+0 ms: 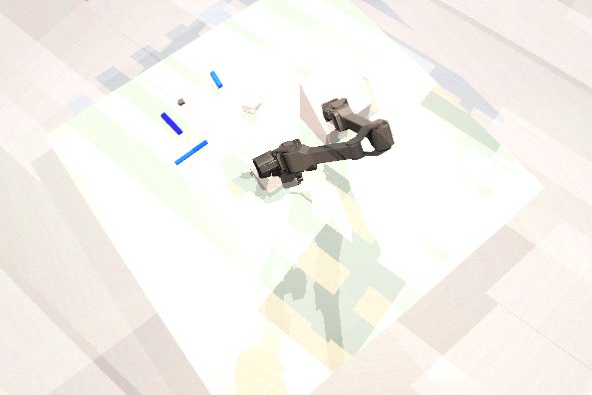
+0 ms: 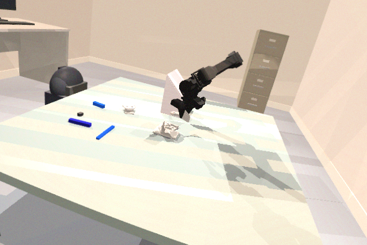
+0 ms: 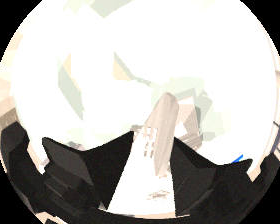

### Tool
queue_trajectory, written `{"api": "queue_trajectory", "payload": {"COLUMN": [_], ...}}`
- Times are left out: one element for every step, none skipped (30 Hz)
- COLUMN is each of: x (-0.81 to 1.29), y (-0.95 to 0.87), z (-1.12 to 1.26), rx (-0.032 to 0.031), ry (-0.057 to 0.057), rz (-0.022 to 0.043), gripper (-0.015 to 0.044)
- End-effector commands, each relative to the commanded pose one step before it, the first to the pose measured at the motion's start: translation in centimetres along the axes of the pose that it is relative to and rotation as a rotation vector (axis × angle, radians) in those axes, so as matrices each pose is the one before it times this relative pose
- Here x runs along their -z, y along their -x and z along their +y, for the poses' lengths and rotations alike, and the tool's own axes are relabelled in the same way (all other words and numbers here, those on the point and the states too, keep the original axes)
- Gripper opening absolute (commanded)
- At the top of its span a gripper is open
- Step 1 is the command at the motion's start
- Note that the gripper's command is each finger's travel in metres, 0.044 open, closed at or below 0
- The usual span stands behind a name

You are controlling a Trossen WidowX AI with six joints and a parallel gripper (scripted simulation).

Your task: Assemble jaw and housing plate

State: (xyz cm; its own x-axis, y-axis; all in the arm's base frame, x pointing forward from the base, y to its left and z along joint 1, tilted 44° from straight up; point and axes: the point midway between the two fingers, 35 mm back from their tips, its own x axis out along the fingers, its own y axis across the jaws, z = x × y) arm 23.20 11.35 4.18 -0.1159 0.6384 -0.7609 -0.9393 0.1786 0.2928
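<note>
My gripper (image 2: 185,114) (image 3: 155,136) is shut on a pale, ribbed jaw (image 3: 166,125), which sticks out past the black fingertips in the wrist view. The gripper is above the table, near the pale base (image 1: 270,184) (image 2: 165,136). In the top view the arm covers much of the base. Pale raised parts stand on the base in the exterior view, but the fitted jaw, the free pin and the stubs cannot be told apart. Another small pale part, perhaps the housing plate (image 1: 252,104) (image 2: 129,108), lies apart from the base. Glare washes out its shape.
A tall pale pink wedge (image 1: 311,113) (image 2: 170,98) stands behind the base, near the arm. A light blue block (image 1: 216,79) (image 2: 98,105), a dark blue bar (image 1: 171,123) (image 2: 80,122), a long blue bar (image 1: 191,152) (image 2: 105,132) and a small dark cube (image 1: 181,101) (image 2: 80,114) lie to the left.
</note>
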Motion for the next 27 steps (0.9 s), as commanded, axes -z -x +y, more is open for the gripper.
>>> {"api": "queue_trajectory", "payload": {"x": [1.362, 0.295, 0.293, 0.291, 0.290, 0.288, 0.286, 0.284, 0.282, 0.280, 0.278, 0.276, 0.273, 0.271, 0.269, 0.266, 0.264, 0.261, 0.259, 0.256, 0.254, 0.251, 0.249, 0.246, 0.243, 0.240, 0.238], "y": [-0.251, -0.020, -0.020, -0.021, -0.022, -0.022, -0.023, -0.023, -0.024, -0.024, -0.025, -0.026, -0.026, -0.027, -0.027, -0.028, -0.029, -0.029, -0.030, -0.030, -0.031, -0.032, -0.032, -0.033, -0.034, -0.034, -0.035], "z": [0.123, 0.013, 0.008, 0.003, -0.002, -0.006, -0.011, -0.016, -0.020, -0.024, -0.029, -0.033, -0.037, -0.041, -0.045, -0.049, -0.052, -0.056, -0.060, -0.063, -0.066, -0.070, -0.073, -0.076, -0.079, -0.082, -0.085], "rx": [-0.00747, -0.00087, -0.00092, -0.00096, -0.00101, -0.00106, -0.00111, -0.00116, -0.00122, -0.00128, -0.00134, -0.00140, -0.00146, -0.00152, -0.00158, -0.00165, -0.00171, -0.00178, -0.00185, -0.00192, -0.00199, -0.00206, -0.00213, -0.00220, -0.00227, -0.00234, -0.00241], "ry": [-0.1300, -0.0319, -0.0319, -0.0319, -0.0319, -0.0319, -0.0319, -0.0319, -0.0319, -0.0319, -0.0318, -0.0319, -0.0318, -0.0318, -0.0318, -0.0318, -0.0318, -0.0318, -0.0318, -0.0318, -0.0317, -0.0317, -0.0317, -0.0317, -0.0317, -0.0317, -0.0317], "rz": [0.00475, -0.00052, -0.00055, -0.00059, -0.00062, -0.00064, -0.00067, -0.00070, -0.00072, -0.00074, -0.00076, -0.00077, -0.00078, -0.00079, -0.00080, -0.00081, -0.00081, -0.00081, -0.00081, -0.00080, -0.00079, -0.00078, -0.00077, -0.00075, -0.00073, -0.00070, -0.00068], "gripper": [0.0134, 0.0134, 0.0134, 0.0134, 0.0134, 0.0134, 0.0134, 0.0134, 0.0134, 0.0134, 0.0134, 0.0134, 0.0134, 0.0134, 0.0134, 0.0134, 0.0134, 0.0134, 0.0134, 0.0134, 0.0134, 0.0134, 0.0134, 0.0134, 0.0134, 0.0134, 0.0134]}}
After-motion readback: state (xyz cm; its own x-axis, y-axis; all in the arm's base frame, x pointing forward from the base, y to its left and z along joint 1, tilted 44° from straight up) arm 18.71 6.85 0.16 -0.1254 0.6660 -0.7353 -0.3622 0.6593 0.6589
